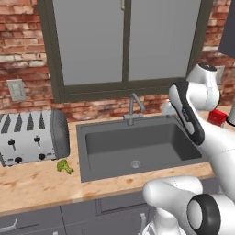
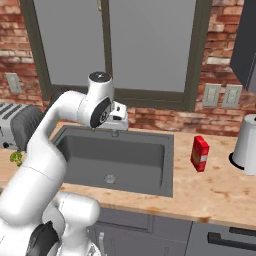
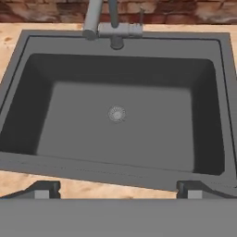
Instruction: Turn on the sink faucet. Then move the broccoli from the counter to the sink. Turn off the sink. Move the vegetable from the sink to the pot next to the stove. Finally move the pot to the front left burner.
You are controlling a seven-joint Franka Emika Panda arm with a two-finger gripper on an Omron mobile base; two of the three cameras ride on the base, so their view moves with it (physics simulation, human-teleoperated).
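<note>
The sink faucet [image 1: 133,108] stands behind the dark grey sink [image 1: 82,137], and no water runs from its spout [image 3: 112,27]. My gripper [image 3: 119,190] hangs open over the sink's front rim [image 3: 115,169], looking down at the round drain [image 3: 116,114], with nothing between its fingertips [image 3: 44,189]. The hand [image 2: 116,116] hovers in front of the faucet, above the front edge of the basin. The tiny green broccoli [image 1: 64,166] lies on the counter [image 1: 36,183] left of the sink, just in front of the toaster. The pot, the stove and its burners are out of view.
A silver toaster [image 1: 32,137] stands on the counter left of the sink. A red box [image 2: 200,153] and a white cylinder [image 2: 246,145] stand on the counter to the sink's right. A window and a brick wall rise behind.
</note>
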